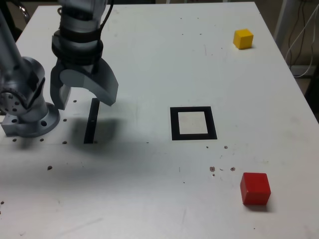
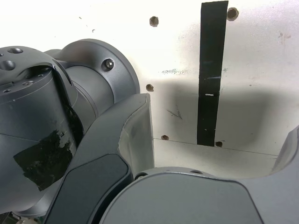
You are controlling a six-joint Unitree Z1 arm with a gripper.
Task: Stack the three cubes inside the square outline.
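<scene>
A red cube [image 1: 255, 188] rests near the front at the exterior view's right. A yellow cube [image 1: 243, 38] sits far back on the same side. No green cube shows in either view. The square outline [image 1: 193, 123], black with a pale centre, lies mid-table with nothing on it. My gripper [image 1: 84, 101] hangs at the exterior view's left, well away from both cubes and the outline. Its jaws stand wide apart and hold nothing, hovering over a thin black strip [image 1: 91, 121]. In the wrist view the same strip [image 2: 211, 74] runs between the grey fingers [image 2: 135, 130].
The arm's grey base [image 1: 27, 107] is bolted at the exterior view's left edge. The white table [image 1: 149, 59] has small screw holes and dark specks. Cables hang beyond the table's right edge.
</scene>
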